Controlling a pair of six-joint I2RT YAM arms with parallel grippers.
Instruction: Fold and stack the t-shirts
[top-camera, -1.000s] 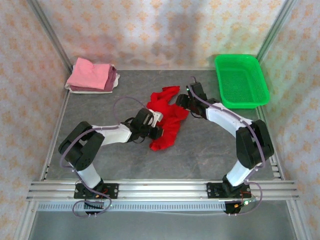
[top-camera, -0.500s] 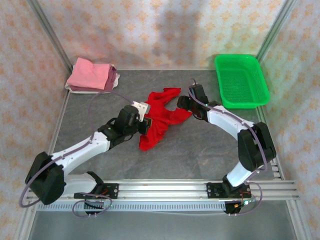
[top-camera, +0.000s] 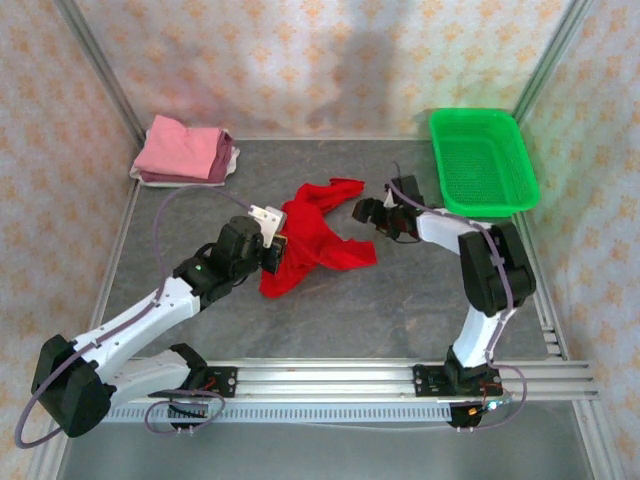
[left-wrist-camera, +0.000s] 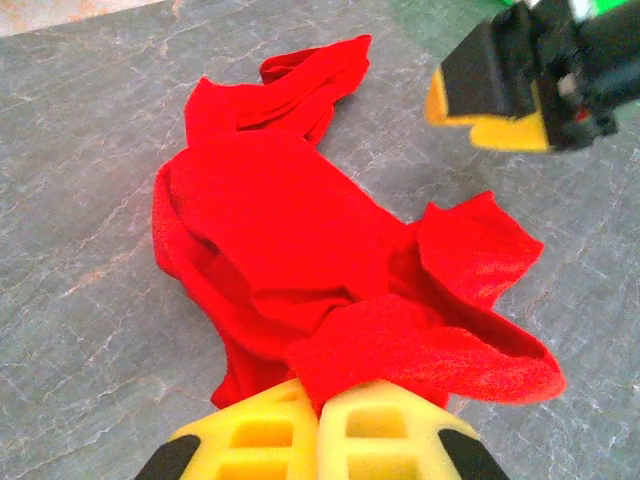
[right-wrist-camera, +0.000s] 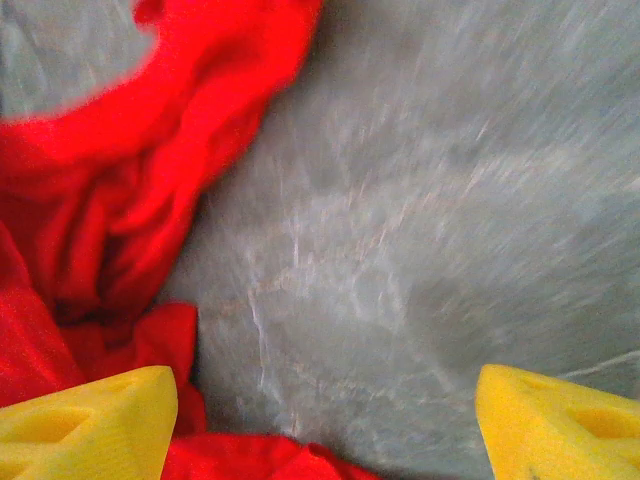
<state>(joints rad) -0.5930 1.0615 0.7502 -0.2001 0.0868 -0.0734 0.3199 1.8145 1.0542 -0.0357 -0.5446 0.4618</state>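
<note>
Dragged toward lower left since a second ago, and now crumpled mid-frame on the tabletop (top-camera: 420, 300): red shirt (top-camera: 315, 240). Clenched on its hem with left fingers (left-wrist-camera: 265, 440); released, spread wide at right fingers (right-wrist-camera: 90, 410), beside the cloth. Probably flattening; next, regrasp the right edge and stretch flat.

The left arm (top-camera: 140, 318) is raised and sharply bent. Its elbow is swung toward the near left corner, and its forearm runs diagonally toward the middle of the surface (top-camera: 420, 310). The left gripper (left-wrist-camera: 318, 400) has its yellow fingers (left-wrist-camera: 380, 425) pressed together, pinching a fold of the red t-shirt (left-wrist-camera: 300, 240). The right arm (top-camera: 488, 270) rises steeply from its base, bends sharply at the elbow, and sends its forearm back and to the left. The right gripper (right-wrist-camera: 325, 425) points down close over the surface, its yellow fingers (right-wrist-camera: 90, 420) spread wide apart. The two grippers are near each other but apart.
</note>
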